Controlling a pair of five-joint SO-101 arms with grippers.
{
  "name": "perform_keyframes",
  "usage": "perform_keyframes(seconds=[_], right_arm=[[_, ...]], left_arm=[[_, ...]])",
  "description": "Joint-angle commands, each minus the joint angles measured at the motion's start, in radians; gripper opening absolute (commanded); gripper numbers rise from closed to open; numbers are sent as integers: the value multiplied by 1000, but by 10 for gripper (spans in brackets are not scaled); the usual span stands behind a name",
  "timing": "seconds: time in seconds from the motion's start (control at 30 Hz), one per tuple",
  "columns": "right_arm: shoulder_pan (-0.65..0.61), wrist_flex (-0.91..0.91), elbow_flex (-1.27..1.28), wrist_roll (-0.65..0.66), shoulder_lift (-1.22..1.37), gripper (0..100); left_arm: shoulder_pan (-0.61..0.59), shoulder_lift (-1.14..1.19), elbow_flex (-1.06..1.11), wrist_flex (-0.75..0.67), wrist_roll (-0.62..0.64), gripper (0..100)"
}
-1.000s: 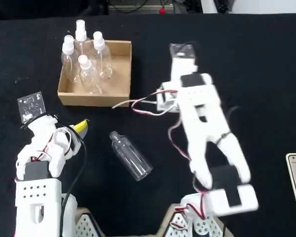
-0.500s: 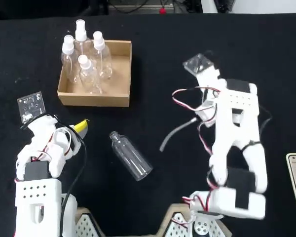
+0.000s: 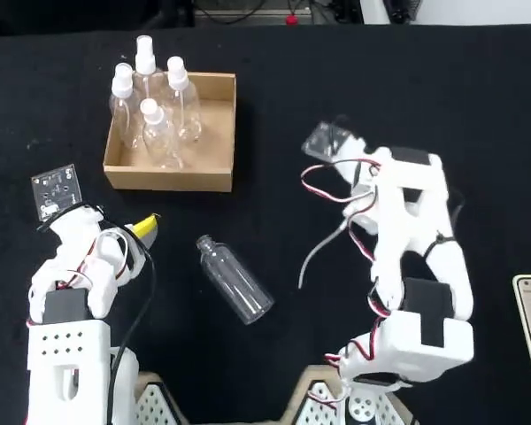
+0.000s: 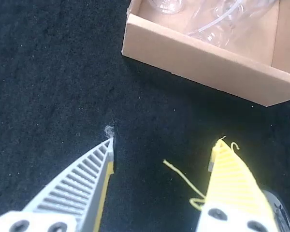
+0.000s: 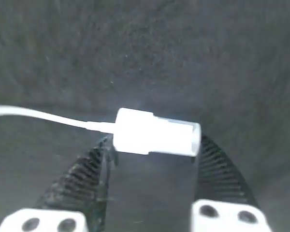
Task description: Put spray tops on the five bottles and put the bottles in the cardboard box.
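We see the left claw [image 4: 164, 142] wide and empty at 9 o'clock. The cardboard box [image 3: 214, 173] at 11 holds four capped bottles [image 3: 150, 111]. The uncapped bottle [image 3: 236, 282] lies mid-tabletop [image 3: 442, 88], long axis 11-to-5, neck toward 11. The right claw [image 5: 154, 145] pinches the spray top [image 5: 157, 133]. We'd feed its tube [image 5: 38, 115] into the neck along that axis.

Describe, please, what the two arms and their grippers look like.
Both arms are white plastic with black motor blocks. The left arm has a perforated base block and a black cable; the left gripper pairs a grey ribbed finger with a yellow one trailing loose strands. The right arm carries red and white wires; the right gripper has black ribbed fingers on white mounts.
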Motion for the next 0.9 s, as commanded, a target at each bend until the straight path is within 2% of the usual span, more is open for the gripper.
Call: perform_keyframes(seconds=[0.0, 0.13, 0.33, 0.43, 0.67, 0.87], right_arm=[[-51, 141, -124, -342, -4, 274], [-92, 304, -234, -658, -4, 276], [-132, 390, -320, -991, -2, 276], [-132, 338, -311, -1054, 10, 276], [-135, 230, -343, -1091, 214, 344], [-106, 327, -549, -1234, 300, 345]], left_arm=[[-13, -14, -15, 2, -9, 304], [-13, -14, -15, 2, -9, 304], [-13, -14, -15, 2, -11, 304], [-15, -14, -15, 2, -11, 304], [-15, -14, -15, 2, -11, 304], [-15, -14, -16, 2, -11, 304]])
